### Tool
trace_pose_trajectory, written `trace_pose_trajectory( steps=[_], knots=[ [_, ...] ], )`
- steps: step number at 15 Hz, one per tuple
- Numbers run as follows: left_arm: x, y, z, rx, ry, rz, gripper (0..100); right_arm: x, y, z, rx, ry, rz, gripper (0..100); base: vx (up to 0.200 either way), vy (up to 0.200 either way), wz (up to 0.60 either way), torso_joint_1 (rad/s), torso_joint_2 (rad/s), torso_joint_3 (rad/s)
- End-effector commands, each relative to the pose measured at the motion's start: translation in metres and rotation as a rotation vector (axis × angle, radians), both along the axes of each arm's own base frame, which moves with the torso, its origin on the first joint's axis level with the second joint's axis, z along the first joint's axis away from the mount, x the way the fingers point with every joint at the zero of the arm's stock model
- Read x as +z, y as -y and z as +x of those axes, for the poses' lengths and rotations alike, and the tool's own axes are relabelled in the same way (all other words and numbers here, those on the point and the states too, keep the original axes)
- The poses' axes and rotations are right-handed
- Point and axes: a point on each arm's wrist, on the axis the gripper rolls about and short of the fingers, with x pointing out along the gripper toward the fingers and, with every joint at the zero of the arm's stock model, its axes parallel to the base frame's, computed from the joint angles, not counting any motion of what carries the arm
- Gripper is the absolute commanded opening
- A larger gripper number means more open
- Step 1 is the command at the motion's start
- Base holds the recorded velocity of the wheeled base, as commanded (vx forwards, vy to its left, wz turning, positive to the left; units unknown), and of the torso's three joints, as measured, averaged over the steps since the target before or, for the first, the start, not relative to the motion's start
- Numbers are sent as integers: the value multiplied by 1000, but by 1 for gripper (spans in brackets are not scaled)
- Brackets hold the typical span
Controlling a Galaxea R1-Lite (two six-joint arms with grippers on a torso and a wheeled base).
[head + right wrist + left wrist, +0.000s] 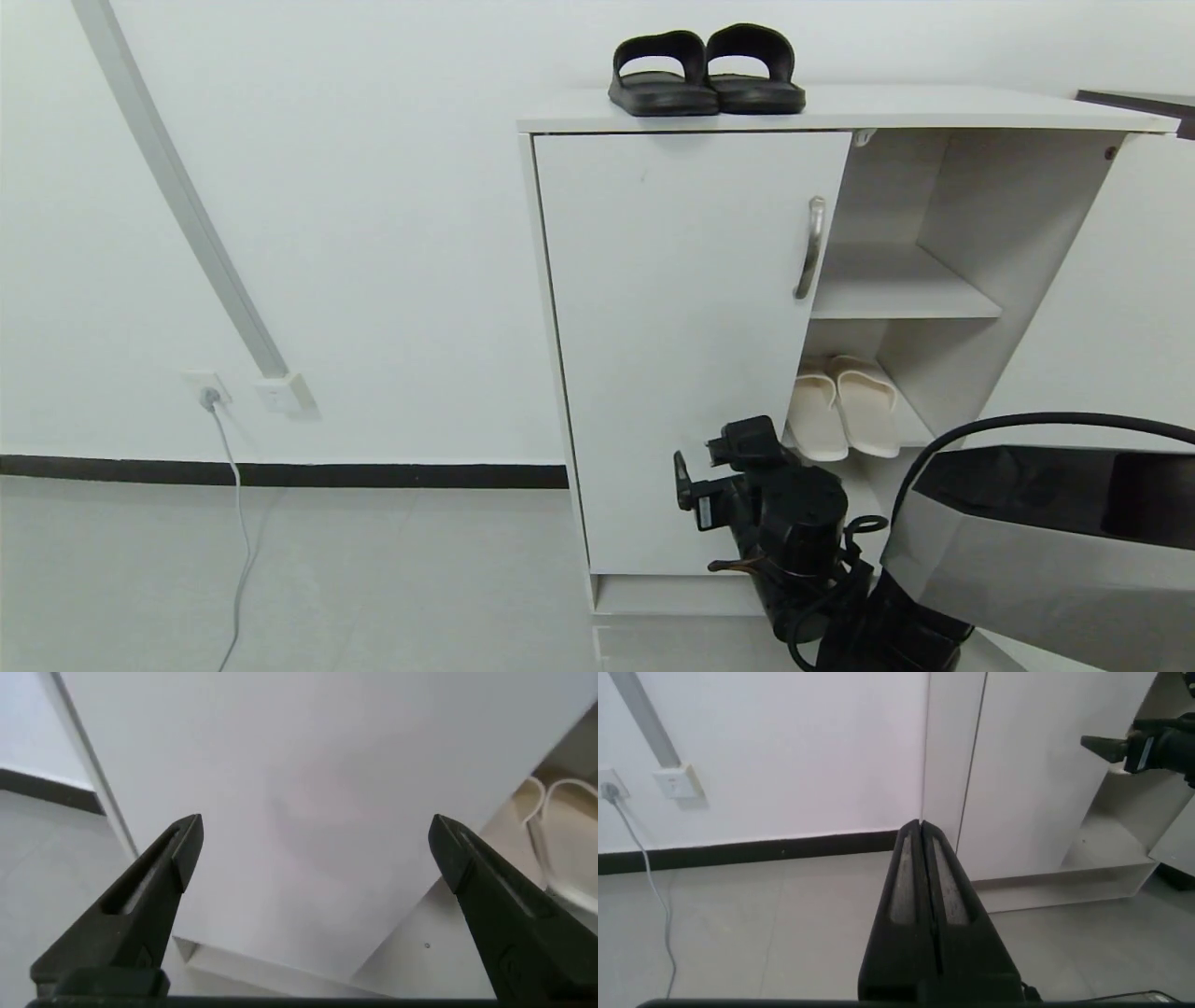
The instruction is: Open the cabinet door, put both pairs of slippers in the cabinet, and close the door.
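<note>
1. White wall behind and grey tiled floor below; wall socket [207, 387] with trailing cable well to the left of the cabinet [934, 107].
2. Cabinet: stands against the wall, left door [672, 355] shut, right door [1111, 308] swung open.
3. Black slippers [707, 73]: sit side by side on the cabinet top, above the shut door.
4. White slippers [842, 408]: lie as a pair inside the cabinet, on a lower shelf on the open side.
5. Right gripper [714, 467]: hovers low before the shut door, near the cabinet's base, fingers spread wide, holding nothing.
6. Left gripper [921, 831]: hangs off the cabinet's left front corner, above the floor, fingers pressed together, empty.
</note>
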Motion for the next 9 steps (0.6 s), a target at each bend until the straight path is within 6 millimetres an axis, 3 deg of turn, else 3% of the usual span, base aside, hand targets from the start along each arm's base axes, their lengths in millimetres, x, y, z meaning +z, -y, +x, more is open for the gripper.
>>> trace_pose_trajectory(
  steps=[1, 9],
  knots=[
    [0, 0, 0, -1, -2, 0, 0, -3, 0, 0, 0, -5, -6, 100, 0, 0, 0, 0, 0, 0],
    [0, 0, 0, -1, -2, 1, 0, -5, 7, 1, 48, 6, -25, 100, 0, 0, 0, 0, 0, 0]
  ],
)
